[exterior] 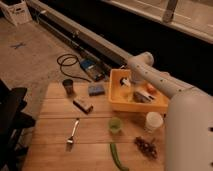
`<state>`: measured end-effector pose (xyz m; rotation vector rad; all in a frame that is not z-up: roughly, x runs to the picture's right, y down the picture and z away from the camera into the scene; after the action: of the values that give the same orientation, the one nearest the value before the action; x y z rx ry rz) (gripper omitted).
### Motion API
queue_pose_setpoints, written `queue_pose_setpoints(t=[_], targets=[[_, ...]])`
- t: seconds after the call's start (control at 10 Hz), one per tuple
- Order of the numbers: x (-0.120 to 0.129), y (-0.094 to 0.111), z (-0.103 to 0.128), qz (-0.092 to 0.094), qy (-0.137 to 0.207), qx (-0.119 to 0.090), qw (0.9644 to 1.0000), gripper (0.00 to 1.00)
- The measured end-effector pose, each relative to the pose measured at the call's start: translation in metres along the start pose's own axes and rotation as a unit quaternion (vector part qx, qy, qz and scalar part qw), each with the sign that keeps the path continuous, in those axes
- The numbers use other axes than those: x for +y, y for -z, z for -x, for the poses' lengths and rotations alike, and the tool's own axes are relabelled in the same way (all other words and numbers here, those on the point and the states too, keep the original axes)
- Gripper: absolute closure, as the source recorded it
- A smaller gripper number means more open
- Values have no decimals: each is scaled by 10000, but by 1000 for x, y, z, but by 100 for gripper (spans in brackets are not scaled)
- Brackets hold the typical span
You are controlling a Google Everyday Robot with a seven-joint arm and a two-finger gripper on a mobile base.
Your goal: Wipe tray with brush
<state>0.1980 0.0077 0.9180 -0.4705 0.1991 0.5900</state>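
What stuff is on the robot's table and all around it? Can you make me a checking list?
Surface: wooden table, slatted top.
Job's things: yellow tray at the far right of the table; the brush seems to lie inside it, hard to make out.
Clutter: blue sponge, dark cup, brown block, fork, green cup, white cup, grapes, green pod.
Grippers: end effector down inside the tray's left part.
Cables: black cable looped on the floor.
Surroundings: white box, black chair.
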Motion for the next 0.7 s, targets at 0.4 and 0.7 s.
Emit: queue_pose_setpoints(t=[0.4,0.7], targets=[[18,-2,-9,102,152,190,9997,100],[-2,-9,-43,3,-127,635,9979,100]])
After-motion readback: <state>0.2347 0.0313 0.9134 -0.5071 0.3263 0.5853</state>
